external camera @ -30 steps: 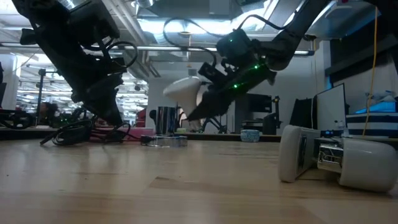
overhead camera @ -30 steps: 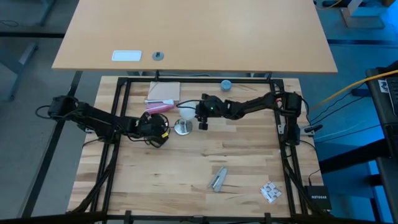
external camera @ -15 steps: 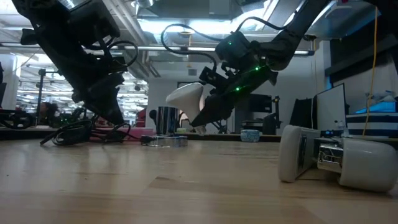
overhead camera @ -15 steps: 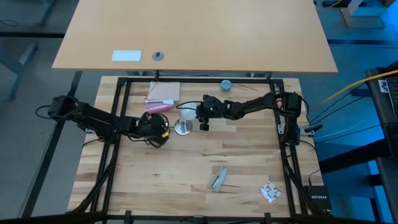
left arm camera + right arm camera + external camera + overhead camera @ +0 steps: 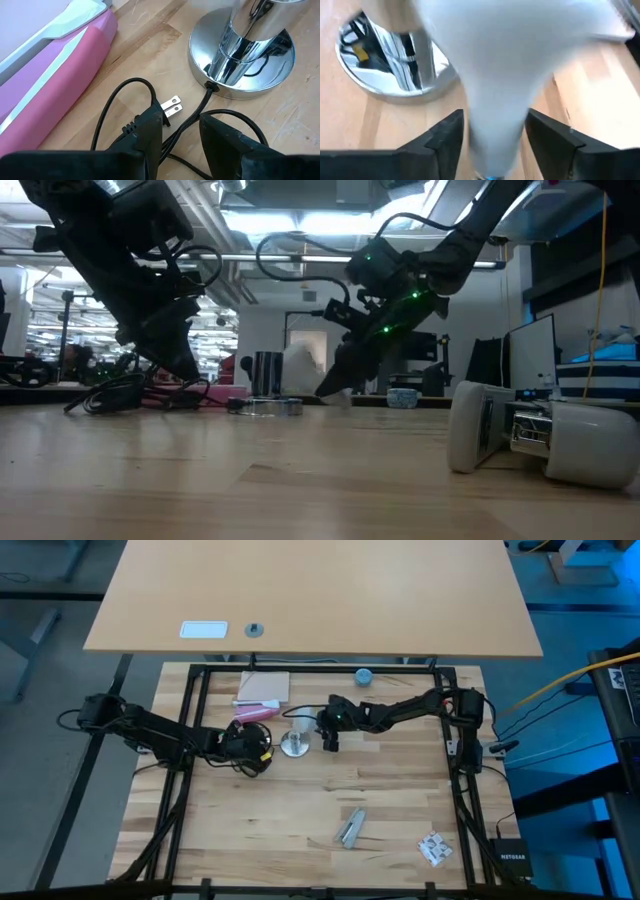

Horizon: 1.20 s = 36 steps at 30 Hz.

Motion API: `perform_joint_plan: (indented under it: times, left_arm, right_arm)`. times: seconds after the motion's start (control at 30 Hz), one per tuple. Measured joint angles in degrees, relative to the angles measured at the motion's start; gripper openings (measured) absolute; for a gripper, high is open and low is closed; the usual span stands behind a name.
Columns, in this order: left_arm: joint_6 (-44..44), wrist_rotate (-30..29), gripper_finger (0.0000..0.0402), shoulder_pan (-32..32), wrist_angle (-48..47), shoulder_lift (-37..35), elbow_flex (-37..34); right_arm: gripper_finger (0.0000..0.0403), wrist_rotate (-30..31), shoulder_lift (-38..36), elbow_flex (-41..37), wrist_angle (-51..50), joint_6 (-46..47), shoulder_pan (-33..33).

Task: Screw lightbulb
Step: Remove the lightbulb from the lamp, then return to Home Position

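The frosted-white lightbulb (image 5: 300, 723) (image 5: 303, 367) is low beside the silvery socket (image 5: 292, 745) (image 5: 240, 47), on its far side. The wrist view shows it blurred (image 5: 495, 65), with its narrow neck between the fingers of my open right gripper (image 5: 494, 142) (image 5: 316, 728). That gripper slants down from the table's right. My left gripper (image 5: 180, 137) (image 5: 262, 746) stands open just left of the socket's base. The socket's thin black cord (image 5: 192, 117) runs between its fingers, and the plug (image 5: 169, 106) lies at one fingertip. My left gripper has the black cord (image 5: 182, 131) passing between its fingers, with room on either side; whether a finger touches the cord or the plug, I cannot tell. My right gripper has the bulb's neck (image 5: 495, 135) between its fingers, slanting down from the table's right; whether either finger touches it, I cannot tell.
A pink case (image 5: 254, 712) and a booklet (image 5: 263, 688) lie far-left of the socket. A blue-grey cap (image 5: 364, 676) sits at the far edge. A metal piece (image 5: 350, 828) and a small packet (image 5: 434, 848) lie near the front. A white device (image 5: 540, 435) fills the low view's right.
My right gripper has tipped its fingers further down and opened. The lightbulb, held up above the socket a second ago, has dropped lower and moved slightly away from the socket.
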Motion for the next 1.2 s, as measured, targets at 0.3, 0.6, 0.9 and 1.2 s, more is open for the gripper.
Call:
perform_joint_plan:
  times: [0.3,0.6,0.9,1.2]
  left_arm:
    - [0.7,0.0,0.0123,0.0,0.0,-0.2,0.0]
    - [6.8,0.0,0.0123,0.0,0.1,-10.9,0.0]
    - [14.9,0.0,0.0123,0.0,-0.1,-37.4,0.0]
    - [20.2,0.0,0.0123,0.0,-0.4,-59.9,0.0]
  right_arm:
    - [0.0252,3.7,0.1,0.0,-0.1,0.0,0.0]
    - [0.0253,3.0,-5.2,0.1,-2.5,-3.4,0.0]
    - [0.0253,5.5,-24.8,0.1,-16.4,-11.7,0.0]
    - [0.0253,5.5,-45.7,0.1,-34.0,-15.4,0.0]
